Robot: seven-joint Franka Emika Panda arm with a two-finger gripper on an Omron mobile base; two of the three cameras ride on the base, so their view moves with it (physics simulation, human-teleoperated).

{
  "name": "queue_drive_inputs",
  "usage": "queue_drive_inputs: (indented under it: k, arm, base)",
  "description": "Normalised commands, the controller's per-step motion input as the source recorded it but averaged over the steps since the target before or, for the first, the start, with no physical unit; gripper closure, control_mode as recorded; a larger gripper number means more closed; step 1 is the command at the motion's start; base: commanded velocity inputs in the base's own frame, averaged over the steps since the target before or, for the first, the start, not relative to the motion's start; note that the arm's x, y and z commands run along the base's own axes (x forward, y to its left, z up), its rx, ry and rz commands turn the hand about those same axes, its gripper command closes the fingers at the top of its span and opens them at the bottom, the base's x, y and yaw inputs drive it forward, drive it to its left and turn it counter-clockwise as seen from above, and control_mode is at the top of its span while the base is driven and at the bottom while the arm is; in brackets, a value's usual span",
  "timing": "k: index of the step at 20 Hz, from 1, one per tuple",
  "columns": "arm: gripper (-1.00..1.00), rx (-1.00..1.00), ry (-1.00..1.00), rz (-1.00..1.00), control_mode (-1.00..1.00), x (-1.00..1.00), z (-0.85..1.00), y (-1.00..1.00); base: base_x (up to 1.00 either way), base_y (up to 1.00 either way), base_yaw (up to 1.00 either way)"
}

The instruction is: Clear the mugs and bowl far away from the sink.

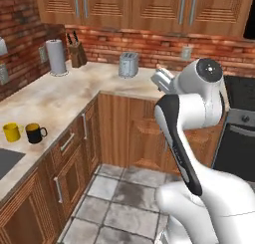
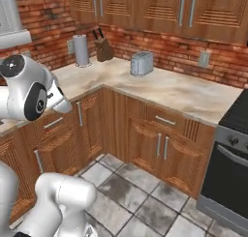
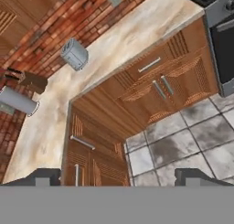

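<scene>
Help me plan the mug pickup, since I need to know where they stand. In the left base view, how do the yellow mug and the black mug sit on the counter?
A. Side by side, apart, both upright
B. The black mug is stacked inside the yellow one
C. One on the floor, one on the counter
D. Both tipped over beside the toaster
A: the yellow mug and the black mug stand upright next to each other on the counter, with a gap between them.

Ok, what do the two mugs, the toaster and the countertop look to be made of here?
Yellow mug and black mug: probably glazed ceramic or plastic; plain colours, the black one yellow inside, no way to tell which. Toaster: brushed metal, from its pale grey sheen. Countertop: polished stone or marble-look laminate, beige with cloudy veining.
</scene>
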Motion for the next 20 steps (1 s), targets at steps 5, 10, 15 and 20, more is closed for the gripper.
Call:
queue_drive_inputs:
  k: [5, 10, 15, 20]
  arm:
    - [-1.00, 0.00, 0.00, 0.00, 1.00, 0.00, 0.00, 0.00]
    - [-1.00, 0.00, 0.00, 0.00, 1.00, 0.00, 0.00, 0.00]
    - [-1.00, 0.00, 0.00, 0.00, 1.00, 0.00, 0.00, 0.00]
    - [-1.00, 0.00, 0.00, 0.00, 1.00, 0.00, 0.00, 0.00]
  base:
    - [1.00, -0.16, 0.68]
    - [1.00, -0.16, 0.69]
    - [0.62, -0.14, 0.80]
    - [0.13, -0.09, 0.89]
